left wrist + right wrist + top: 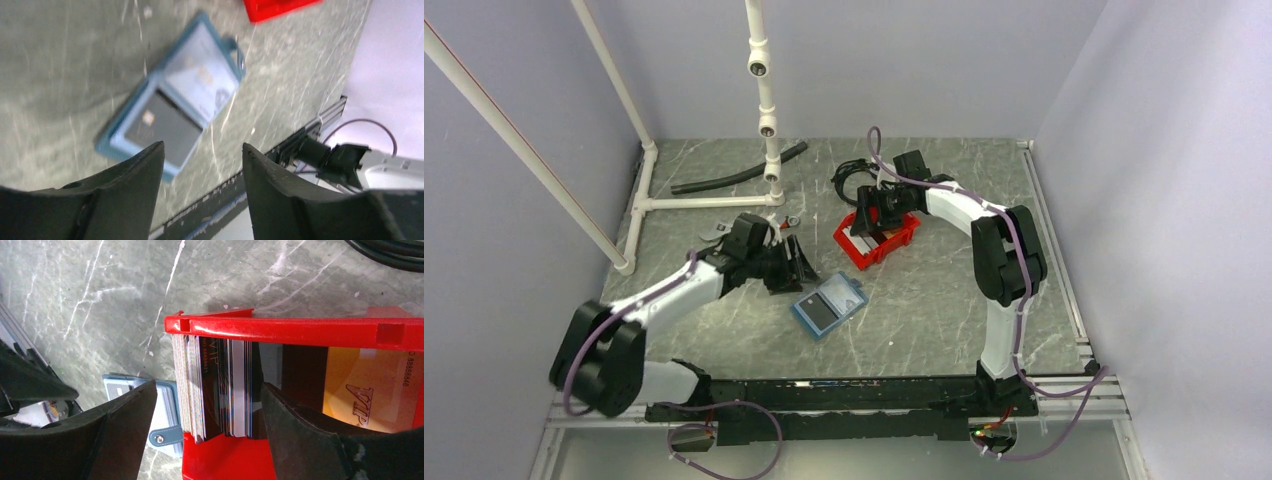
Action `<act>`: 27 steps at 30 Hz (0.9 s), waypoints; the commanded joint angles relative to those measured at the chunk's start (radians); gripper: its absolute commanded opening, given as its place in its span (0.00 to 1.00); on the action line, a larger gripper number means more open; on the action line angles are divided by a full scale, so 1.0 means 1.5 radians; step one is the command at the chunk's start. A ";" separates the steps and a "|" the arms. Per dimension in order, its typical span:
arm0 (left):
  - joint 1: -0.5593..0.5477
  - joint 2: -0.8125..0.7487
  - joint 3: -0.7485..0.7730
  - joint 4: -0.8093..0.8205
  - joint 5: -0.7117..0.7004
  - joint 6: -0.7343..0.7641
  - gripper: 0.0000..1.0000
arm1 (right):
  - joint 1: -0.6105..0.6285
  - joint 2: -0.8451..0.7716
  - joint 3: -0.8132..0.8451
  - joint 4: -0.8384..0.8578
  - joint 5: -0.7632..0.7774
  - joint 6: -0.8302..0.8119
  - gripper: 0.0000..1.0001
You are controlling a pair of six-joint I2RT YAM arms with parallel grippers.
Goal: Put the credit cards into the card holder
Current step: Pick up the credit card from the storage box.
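Observation:
The card holder (828,305) is a blue sleeve lying open on the grey table; in the left wrist view the card holder (172,107) shows a dark card (160,127) in one pocket and a pale card (202,80) in the other. My left gripper (796,262) hovers just left of it, and in its own view this gripper (202,147) is open and empty. Several credit cards (215,385) stand on edge in the red bin (290,330), and a tan-orange card (370,390) lies flat beside them. My right gripper (209,386) is open, its fingers either side of the standing stack.
The red bin (876,243) sits right of centre, with the right gripper (879,222) over it. Behind it lies a coil of black cable (852,178). A white pipe frame (766,125) and a black hose (739,172) stand at the back left. A metal rail (844,395) lines the near edge.

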 commanded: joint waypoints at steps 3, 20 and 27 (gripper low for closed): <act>0.023 0.199 0.117 0.114 0.027 0.016 0.52 | 0.004 -0.023 0.017 0.001 0.049 -0.013 0.81; 0.018 0.490 0.296 0.220 0.077 -0.030 0.32 | -0.019 0.067 0.048 -0.003 -0.017 -0.018 1.00; 0.006 0.542 0.342 0.222 0.082 -0.041 0.31 | -0.018 0.051 -0.004 0.067 -0.117 0.029 0.94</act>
